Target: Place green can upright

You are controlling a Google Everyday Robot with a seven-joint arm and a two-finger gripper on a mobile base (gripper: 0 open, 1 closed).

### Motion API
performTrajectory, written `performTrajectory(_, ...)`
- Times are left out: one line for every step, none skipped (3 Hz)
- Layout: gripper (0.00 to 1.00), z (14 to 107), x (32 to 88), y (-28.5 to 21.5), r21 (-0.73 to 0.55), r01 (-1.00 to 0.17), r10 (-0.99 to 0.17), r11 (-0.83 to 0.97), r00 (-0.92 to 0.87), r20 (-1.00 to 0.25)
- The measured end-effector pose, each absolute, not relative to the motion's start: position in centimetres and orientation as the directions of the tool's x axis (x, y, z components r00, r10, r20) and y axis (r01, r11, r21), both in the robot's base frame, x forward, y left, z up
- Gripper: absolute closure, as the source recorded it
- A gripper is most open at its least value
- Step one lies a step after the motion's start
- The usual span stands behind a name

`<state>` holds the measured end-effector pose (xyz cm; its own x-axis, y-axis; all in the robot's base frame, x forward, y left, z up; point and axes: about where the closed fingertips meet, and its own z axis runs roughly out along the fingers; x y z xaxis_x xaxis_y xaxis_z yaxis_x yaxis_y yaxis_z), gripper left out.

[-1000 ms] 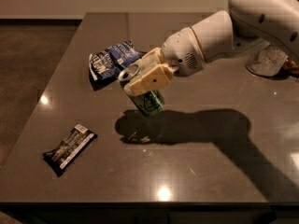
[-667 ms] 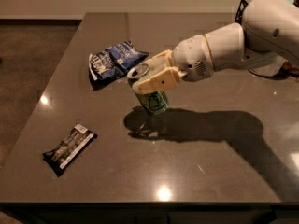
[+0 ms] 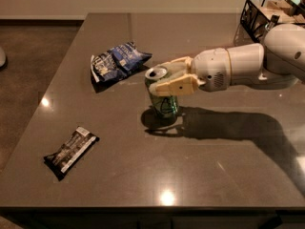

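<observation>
Your pincer (image 3: 161, 80) is opening around the upper part of the green can (image 3: 165, 106), one finger on each side. The can is upright between them, silver top up, its base down at the bench (image 3: 214, 175). Left of the pincer and just beyond it lies a blue chip bag (image 3: 116, 61). A dark snack bar (image 3: 71, 151) lies well off to its lower left.

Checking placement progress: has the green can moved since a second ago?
Yes. The green can, being released mid-table by the gripper, shifted right, away from the blue chip bag, and lower.
</observation>
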<state>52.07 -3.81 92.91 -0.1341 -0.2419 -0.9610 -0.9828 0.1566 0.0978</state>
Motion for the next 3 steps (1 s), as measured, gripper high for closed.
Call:
performTrajectory(0.13,92.80,52.37,-4.66,0.083,-0.985,-0.198,0.152,-0.112,-0.974)
performTrajectory(0.00,92.84,52.30,-4.39,0.082,-0.986,-0.201,0.148,-0.111,-0.973)
performTrajectory(0.00,92.84,52.30,-4.38,0.082,-0.986,-0.201,0.148,-0.111,-0.973)
